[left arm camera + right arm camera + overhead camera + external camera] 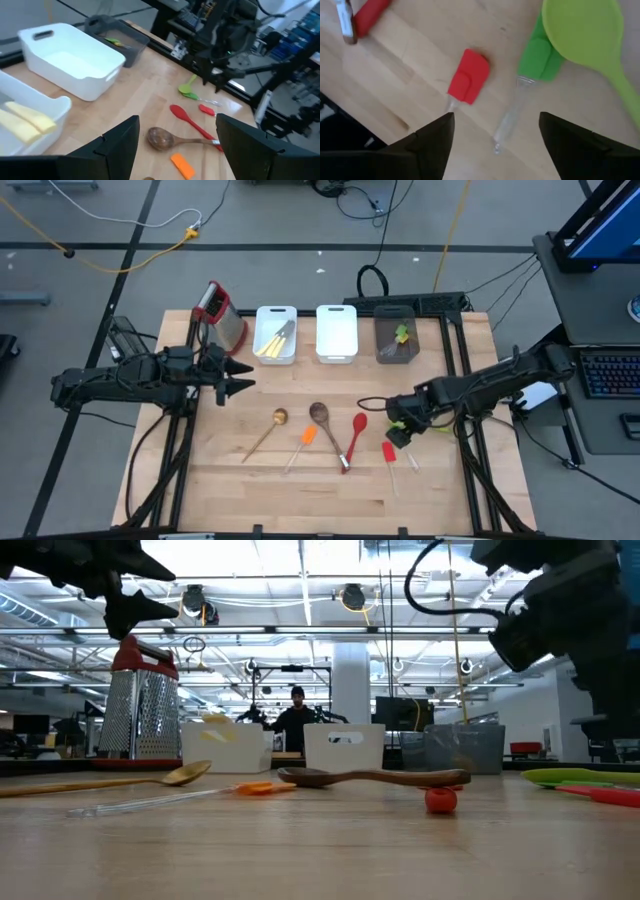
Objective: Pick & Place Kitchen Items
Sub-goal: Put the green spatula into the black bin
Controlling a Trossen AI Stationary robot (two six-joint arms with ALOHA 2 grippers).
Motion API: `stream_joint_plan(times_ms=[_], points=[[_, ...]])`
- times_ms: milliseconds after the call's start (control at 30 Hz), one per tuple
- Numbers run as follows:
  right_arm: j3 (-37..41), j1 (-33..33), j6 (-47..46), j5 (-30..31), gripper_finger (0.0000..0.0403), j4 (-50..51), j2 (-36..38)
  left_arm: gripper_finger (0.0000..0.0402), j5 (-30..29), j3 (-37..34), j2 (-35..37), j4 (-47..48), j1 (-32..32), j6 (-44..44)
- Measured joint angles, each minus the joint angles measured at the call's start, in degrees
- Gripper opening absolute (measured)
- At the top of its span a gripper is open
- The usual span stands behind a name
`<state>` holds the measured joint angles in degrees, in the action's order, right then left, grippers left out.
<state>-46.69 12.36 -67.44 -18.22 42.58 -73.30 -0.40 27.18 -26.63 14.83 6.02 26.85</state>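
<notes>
Several utensils lie flat on the wooden table: a gold-coloured spoon (279,418), an orange mini spatula (307,437), a dark wooden spoon (320,415), a red spoon (358,423) and a red mini spatula (388,450). My right gripper (400,428) hovers open above the table. In its wrist view the open fingers frame the red mini spatula (468,76), a green mini spatula (538,57) and a lime-green spoon (585,30), touching none. My left gripper (238,381) is open, held above the table left of the utensils.
Along the far edge stand a steel grater with a red handle (222,313), a white bin (275,352) holding yellow items and a knife, a second white bin (336,352), and a grey bin (396,355) with a green item. Bare wood lies toward the near edge.
</notes>
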Motion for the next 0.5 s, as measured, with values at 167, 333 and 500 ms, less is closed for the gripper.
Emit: stream_joint_plan(times_ms=[167, 333, 500], points=[[2.11, -0.02, -5.25, 0.18, 0.0288, -3.67, 0.0, 0.0269, -4.1, 0.0, 0.01, 0.02, 0.0, -0.15], [2.5, 0.0, -8.53, 1.89, 0.0286, -5.0, 0.0, 0.0269, -5.73, 0.0, 0.01, 0.0, 0.0, -2.04], [2.5, 0.02, -10.93, 3.93, 0.0276, -4.89, 0.0, 0.0269, -5.72, 0.0, 0.02, 0.01, 0.0, -2.74]])
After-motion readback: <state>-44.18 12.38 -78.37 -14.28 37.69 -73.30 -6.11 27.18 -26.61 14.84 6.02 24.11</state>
